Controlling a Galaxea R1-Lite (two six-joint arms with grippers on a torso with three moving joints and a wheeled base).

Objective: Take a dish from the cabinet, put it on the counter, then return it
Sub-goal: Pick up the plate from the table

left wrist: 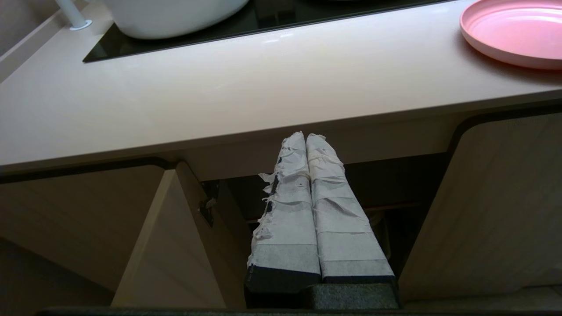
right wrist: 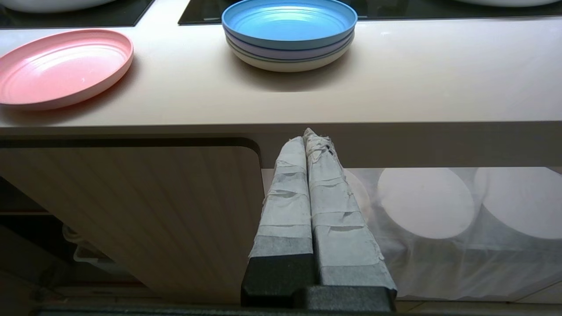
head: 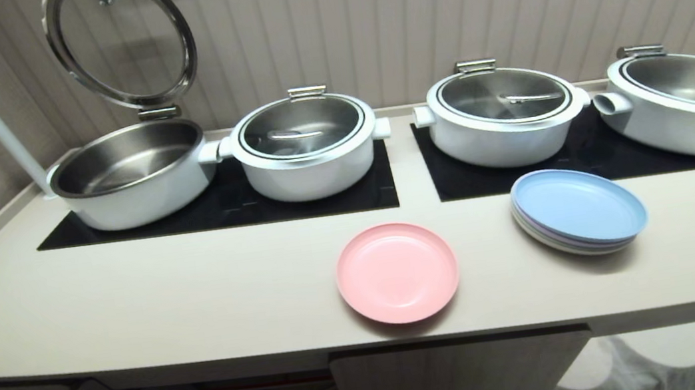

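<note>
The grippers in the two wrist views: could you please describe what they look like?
Both look alike. The left gripper and right gripper each have two long, tapering fingers wrapped in wrinkled, fraying white tape, rising from a black base. No cables or markings show.

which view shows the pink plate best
The head view: the whole pink plate lies unobstructed on the counter. The right wrist view cuts its edge off slightly; the left wrist view catches only part.
</note>
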